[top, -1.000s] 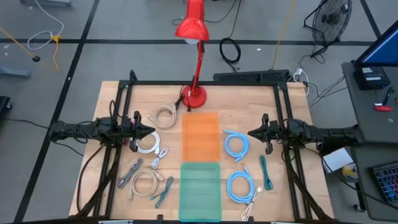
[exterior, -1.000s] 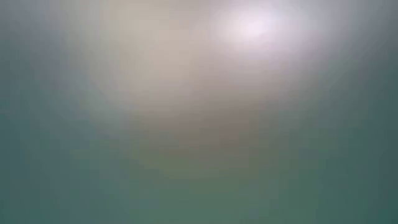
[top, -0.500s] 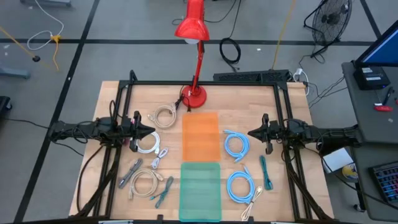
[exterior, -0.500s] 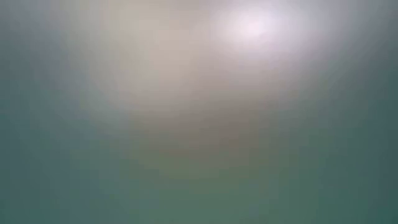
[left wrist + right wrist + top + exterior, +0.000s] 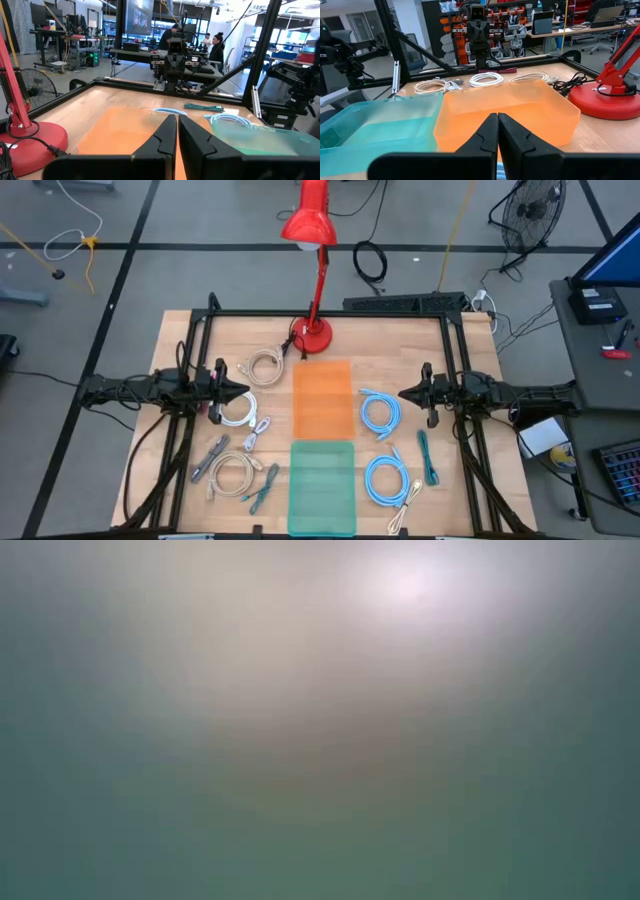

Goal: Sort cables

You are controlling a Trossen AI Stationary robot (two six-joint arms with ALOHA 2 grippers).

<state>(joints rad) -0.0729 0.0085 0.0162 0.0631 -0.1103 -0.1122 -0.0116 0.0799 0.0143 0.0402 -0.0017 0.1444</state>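
Nothing has shifted over the last second: both arms hang where they were and every cable lies as before, so sorting has not begun and both bins look empty. The low view gives only a blur, so I go by the overhead and wrist views.

The left end effector (image 5: 243, 392) hovers at mid-left of the frame, fingers together and holding nothing, its tip just beside a white coil (image 5: 236, 412). The right end effector (image 5: 403, 394) sits at mid-right, also pinched together and empty, pointing toward the centre.

Between them lie the orange bin (image 5: 322, 398) and, below it in the frame, the teal bin (image 5: 321, 486).

Left of the bins: a beige coil (image 5: 263, 366) near the red lamp base (image 5: 313, 337), another beige coil (image 5: 232, 474) toward the lower left, and a grey bundle (image 5: 210, 457) whose long axis runs diagonally, up to the right.

Right of the bins: two light-blue coils, one (image 5: 378, 413) just below the right end effector and one (image 5: 388, 481) lower. These are round and have no real heading. The green bundle (image 5: 428, 457) lies with its long axis nearly up-and-down in the frame.
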